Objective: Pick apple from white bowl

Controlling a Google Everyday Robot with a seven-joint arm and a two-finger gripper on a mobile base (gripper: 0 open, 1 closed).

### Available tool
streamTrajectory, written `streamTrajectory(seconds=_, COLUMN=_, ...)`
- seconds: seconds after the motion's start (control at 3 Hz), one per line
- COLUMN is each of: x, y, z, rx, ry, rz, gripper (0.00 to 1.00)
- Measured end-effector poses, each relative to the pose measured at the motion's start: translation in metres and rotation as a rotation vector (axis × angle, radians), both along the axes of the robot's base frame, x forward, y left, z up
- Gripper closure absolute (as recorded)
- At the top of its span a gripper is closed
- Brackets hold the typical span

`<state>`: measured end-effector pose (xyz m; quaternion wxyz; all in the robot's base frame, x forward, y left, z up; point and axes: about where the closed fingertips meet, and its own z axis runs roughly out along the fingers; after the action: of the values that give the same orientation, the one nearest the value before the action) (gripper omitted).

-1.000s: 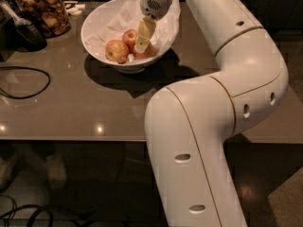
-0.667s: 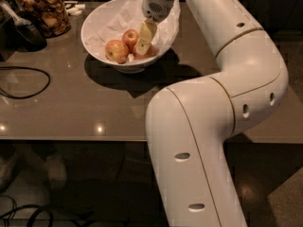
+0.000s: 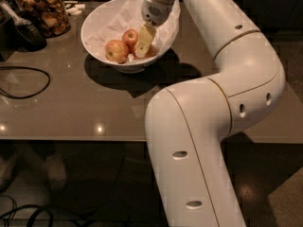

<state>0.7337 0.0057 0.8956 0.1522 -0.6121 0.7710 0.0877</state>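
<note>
A white robot arm (image 3: 213, 126) arches from the foreground across a grey-brown bench (image 3: 71, 112) and dips into the white bowl (image 3: 94, 27), which stands near the bench's far edge and is lined with crumpled paper (image 3: 118, 15). A glass jar of brown snacks (image 3: 45, 8) stands to the bowl's left, and a black cable (image 3: 23, 86) loops over the bench nearer the camera. The claw (image 3: 141, 50) is low inside the bowl, tip down among the fruit, just beside the apple (image 3: 130, 36), which sits on the paper near the bowl's middle. A paler apple (image 3: 116, 51) lies to that one's left, and a reddish one (image 3: 151, 51) shows partly behind the claw. Whether the claw is clenched or released cannot be told. The reach into the bowl looks done; nothing appears lifted clear, so the lift out of the bowl likely remains.
</note>
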Motion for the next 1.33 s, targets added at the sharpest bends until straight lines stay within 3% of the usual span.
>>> streamTrajectory(seconds=1.33, x=0.001, y=0.004, z=-0.018, rx=0.014, ry=0.039, rz=0.008, gripper=0.31)
